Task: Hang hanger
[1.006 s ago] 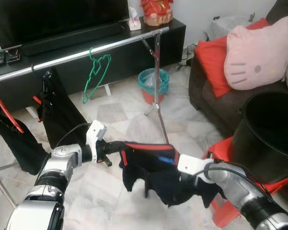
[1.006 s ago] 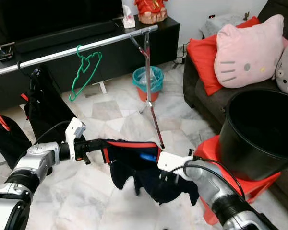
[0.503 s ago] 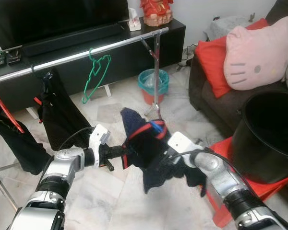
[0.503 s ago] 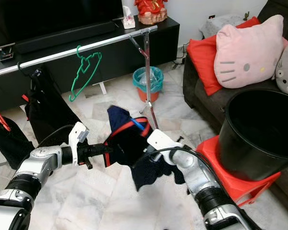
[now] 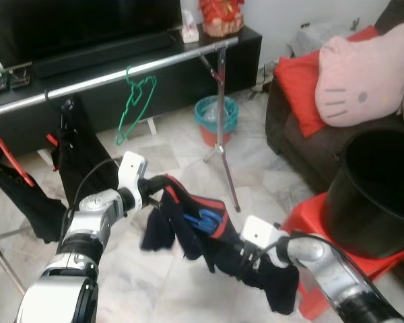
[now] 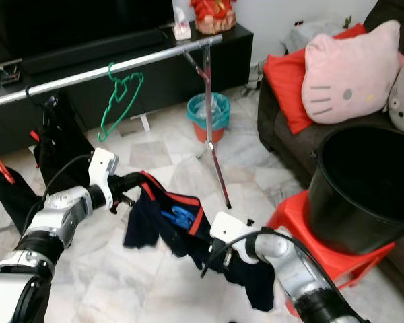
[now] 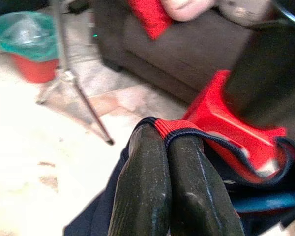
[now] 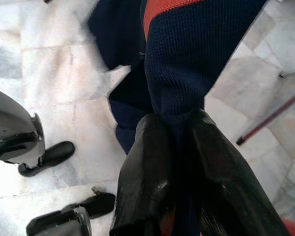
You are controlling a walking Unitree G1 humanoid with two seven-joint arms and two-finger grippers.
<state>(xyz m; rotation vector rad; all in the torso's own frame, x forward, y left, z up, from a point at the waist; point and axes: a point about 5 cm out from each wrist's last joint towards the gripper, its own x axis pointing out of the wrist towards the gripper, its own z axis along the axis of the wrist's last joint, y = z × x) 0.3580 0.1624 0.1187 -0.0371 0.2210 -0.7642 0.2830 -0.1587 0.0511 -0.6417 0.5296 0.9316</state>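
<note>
A navy garment with red trim [image 5: 188,225] hangs stretched between my two grippers above the marble floor. A blue hanger [image 5: 202,219] shows inside its neck opening. My left gripper [image 5: 163,183] is shut on the red-trimmed edge [image 7: 179,130], which wraps over its fingertips [image 7: 147,162]. Lower and to the right, my right gripper [image 5: 241,259] is shut on a navy fold [image 8: 177,73] of the same garment. Behind them runs the silver clothes rail [image 5: 121,70], carrying a bare green hanger [image 5: 136,101] and a black garment [image 5: 81,155].
The rack's upright and legs [image 5: 225,161] stand just behind the garment. A black bucket [image 5: 377,188] sits on a red stool [image 5: 310,215] at the right, before a brown sofa with a pink cushion [image 5: 360,64]. A teal bin [image 5: 215,114] stands by the TV cabinet.
The garment, bunched up high between the grippers half a second ago, now hangs lower and spread out. My left gripper rose and drew back to the left; my right gripper shifted.
</note>
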